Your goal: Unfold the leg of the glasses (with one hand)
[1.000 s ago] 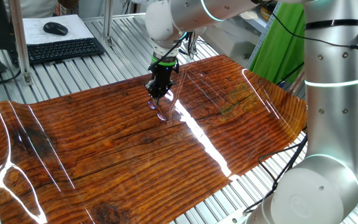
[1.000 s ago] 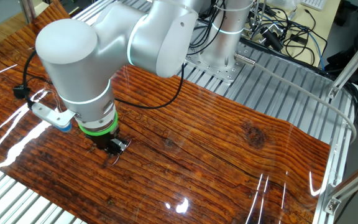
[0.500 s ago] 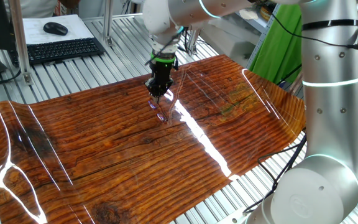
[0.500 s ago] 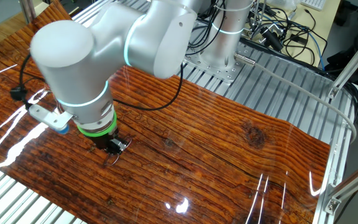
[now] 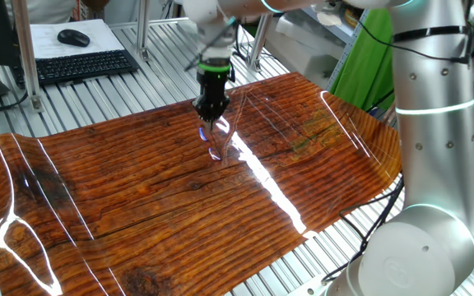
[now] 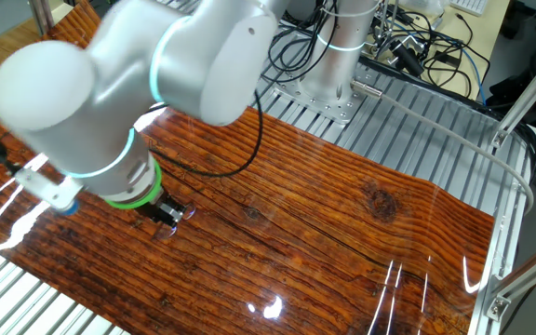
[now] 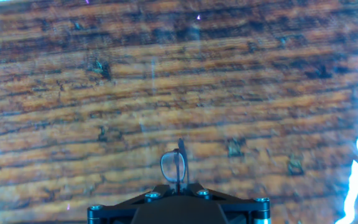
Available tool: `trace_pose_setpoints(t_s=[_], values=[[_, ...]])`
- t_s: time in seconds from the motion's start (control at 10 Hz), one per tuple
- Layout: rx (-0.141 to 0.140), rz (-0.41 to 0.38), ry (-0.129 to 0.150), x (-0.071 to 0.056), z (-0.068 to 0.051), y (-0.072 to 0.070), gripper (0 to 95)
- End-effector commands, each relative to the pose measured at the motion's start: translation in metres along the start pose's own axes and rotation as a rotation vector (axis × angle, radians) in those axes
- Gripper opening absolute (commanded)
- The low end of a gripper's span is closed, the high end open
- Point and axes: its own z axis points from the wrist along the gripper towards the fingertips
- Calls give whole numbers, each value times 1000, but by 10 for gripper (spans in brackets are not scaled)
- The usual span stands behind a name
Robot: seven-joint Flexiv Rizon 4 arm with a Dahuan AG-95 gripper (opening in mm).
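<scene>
The glasses are tiny, with a thin dark wire frame. In the hand view one lens loop and a thin dark wire stick out just ahead of my gripper. The jaws are closed together on that wire. In one fixed view the gripper points down over the wooden board, and the glasses glint purple right below its tips. In the other fixed view the gripper is low over the board's near-left part, and the glasses show as two small purple glints at its tips.
Bright glare streaks cross the glossy board. A keyboard and a mouse lie behind the board at the left. The robot's base and cables stand at the far side in the other fixed view.
The arm's wrist and upper links have swung and tilted. The gripper has stayed shut over the same spot and risen slightly, with the glasses still at its tips.
</scene>
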Motion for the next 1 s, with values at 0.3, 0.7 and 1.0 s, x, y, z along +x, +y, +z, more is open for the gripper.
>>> trace_pose_setpoints(t_s=[0.3, 0.7, 1.0], values=[[17, 16, 165, 22, -28, -5, 0], [16, 14, 102, 33, -39, -5, 0], [37, 38, 140, 49, -58, -2, 0]])
